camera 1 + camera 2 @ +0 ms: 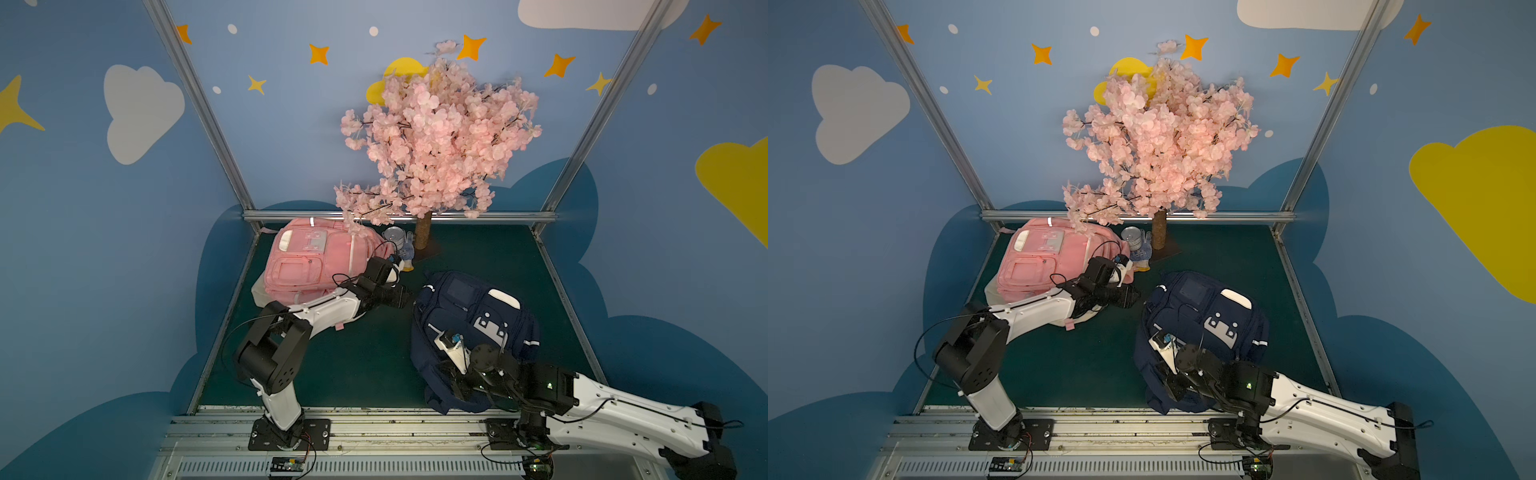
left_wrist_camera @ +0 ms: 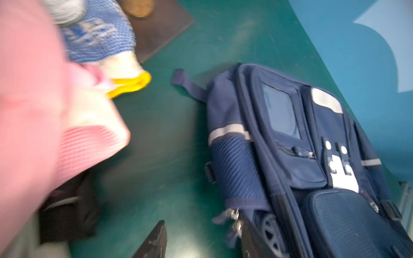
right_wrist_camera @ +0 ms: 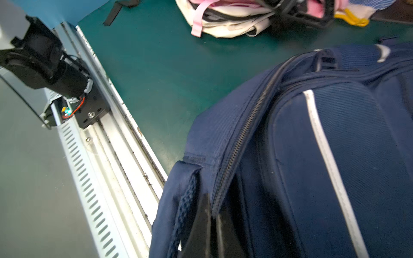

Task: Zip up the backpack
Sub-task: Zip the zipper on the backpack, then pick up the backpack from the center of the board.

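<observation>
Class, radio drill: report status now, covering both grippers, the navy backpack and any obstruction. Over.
Left gripper open, by the zipper pulls. Right gripper shut on navy backpack beside its zipper. Pink backpack lies alongside, not blocking.

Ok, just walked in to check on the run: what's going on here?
The right gripper is shut on fabric of the navy backpack, right beside its zipper. The left gripper is open and holds nothing. It sits between the pink backpack and the navy one, close to a zipper pull on the navy one's side.
</observation>
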Motion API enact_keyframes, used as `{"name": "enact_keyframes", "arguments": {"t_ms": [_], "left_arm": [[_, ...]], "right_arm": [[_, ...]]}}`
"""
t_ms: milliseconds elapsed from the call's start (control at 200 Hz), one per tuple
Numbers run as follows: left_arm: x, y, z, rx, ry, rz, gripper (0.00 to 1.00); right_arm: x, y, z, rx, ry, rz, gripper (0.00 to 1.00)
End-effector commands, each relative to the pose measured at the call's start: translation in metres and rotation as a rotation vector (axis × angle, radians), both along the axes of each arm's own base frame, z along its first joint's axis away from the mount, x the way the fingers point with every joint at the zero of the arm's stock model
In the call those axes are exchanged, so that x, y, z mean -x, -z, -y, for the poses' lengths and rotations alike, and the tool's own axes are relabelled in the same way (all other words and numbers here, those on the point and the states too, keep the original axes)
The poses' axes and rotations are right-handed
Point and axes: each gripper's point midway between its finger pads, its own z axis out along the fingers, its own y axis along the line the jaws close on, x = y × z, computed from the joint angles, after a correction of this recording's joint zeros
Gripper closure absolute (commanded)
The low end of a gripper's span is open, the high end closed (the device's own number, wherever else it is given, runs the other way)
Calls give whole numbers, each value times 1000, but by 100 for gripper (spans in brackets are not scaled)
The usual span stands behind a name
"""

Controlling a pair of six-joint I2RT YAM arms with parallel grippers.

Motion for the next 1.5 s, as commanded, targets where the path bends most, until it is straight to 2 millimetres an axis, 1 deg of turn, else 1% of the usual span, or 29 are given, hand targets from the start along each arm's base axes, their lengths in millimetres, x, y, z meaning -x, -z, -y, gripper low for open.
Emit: {"name": "enact_keyframes", "arguments": {"t_ms": [0,70,125,165,235,245,250,285,365,415,491,631,701,741,811,921,1031,1116,1191,1271,1377,1447,1497], "left_arm": [[5,-47,-22,47,-102,103,36],[20,-68,-37,94,-143,146,29],[32,-83,-46,124,-155,174,27],[42,-94,-51,138,-155,202,26],[62,-112,-54,153,-132,265,25],[66,-118,-54,163,-126,280,25],[67,-117,-53,160,-125,280,25],[77,-126,-51,175,-108,310,24],[103,-147,-36,214,-35,384,24],[121,-160,-21,236,26,434,23],[142,-177,1,269,107,493,22],[161,-195,33,316,178,564,16],[170,-206,46,343,210,605,14],[172,-210,52,348,217,625,12],[169,-212,56,342,202,643,10],[158,-218,46,331,124,702,5],[142,-221,27,293,28,757,3],[134,-228,10,286,-25,798,3],[130,-232,-1,273,-57,822,3],[126,-232,-5,259,-73,835,3],[118,-229,-9,252,-99,845,3],[114,-226,-4,277,-71,828,4],[114,-224,4,297,-45,813,7]], "right_arm": [[-44,-58,12,-166,252,130,100],[-66,-88,18,-255,354,167,100],[-83,-110,23,-314,436,190,100],[-97,-124,30,-344,513,211,100],[-118,-146,48,-381,668,249,100],[-121,-150,51,-387,683,255,100],[-122,-151,51,-388,692,258,100],[-131,-160,58,-404,748,277,100],[-146,-187,70,-466,849,317,100],[-155,-206,75,-526,891,344,100],[-165,-236,76,-614,927,397,100],[-176,-296,74,-730,967,482,100],[-181,-321,70,-768,971,522,100],[-183,-334,68,-789,972,542,100],[-183,-355,66,-829,962,562,100],[-180,-378,66,-892,949,574,100],[-175,-388,67,-931,945,565,100],[-170,-395,67,-967,926,559,100],[-164,-400,67,-1000,912,554,100],[-156,-406,64,-1045,888,546,100],[-145,-413,55,-1089,846,534,100],[-138,-419,49,-1105,820,536,100],[-134,-420,46,-1109,809,543,100]]}}
